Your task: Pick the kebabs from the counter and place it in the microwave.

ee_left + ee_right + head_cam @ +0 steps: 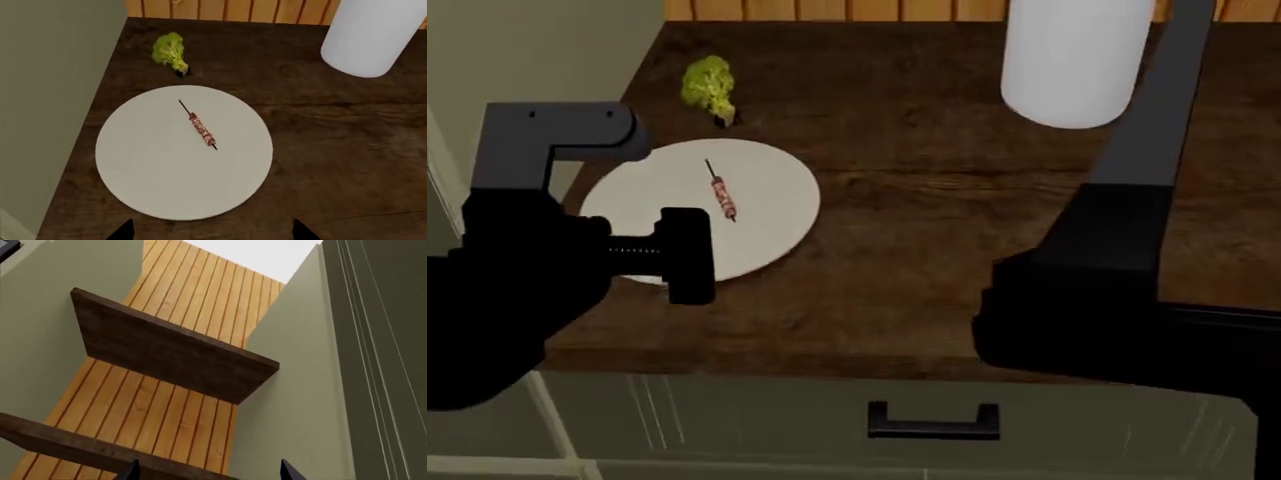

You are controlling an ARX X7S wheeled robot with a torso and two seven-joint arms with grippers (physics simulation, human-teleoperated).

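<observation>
Underfoot, so to speak, runs the counter [961,260], dark brown wood grain with a thick front edge; behind it stands a wall of orange vertical planks [827,8], and at its left end a pale olive-grey panel [47,100] rises; below the front edge sits a cabinet front with a dark handle [934,420]. Near the left end a white plate [147,175] lies flat on the counter; the kebabs [201,129] rest on the plate, slightly toward its back, the skewer slanting and the chunks bunched at its middle. Just behind the plate, apart from it, lies a green broccoli floret [169,50]; farther along the back edge stands a white cylinder [1074,60]. The left gripper [212,231] hovers above the plate's front rim, fingertips [123,231] spread wide and holding nothing. The right arm [1121,250] stands raised at the right; the right gripper [208,471] points up at brown wooden shelves [173,355] on planked wall between olive-grey cabinet sides, its tips apart and empty.
</observation>
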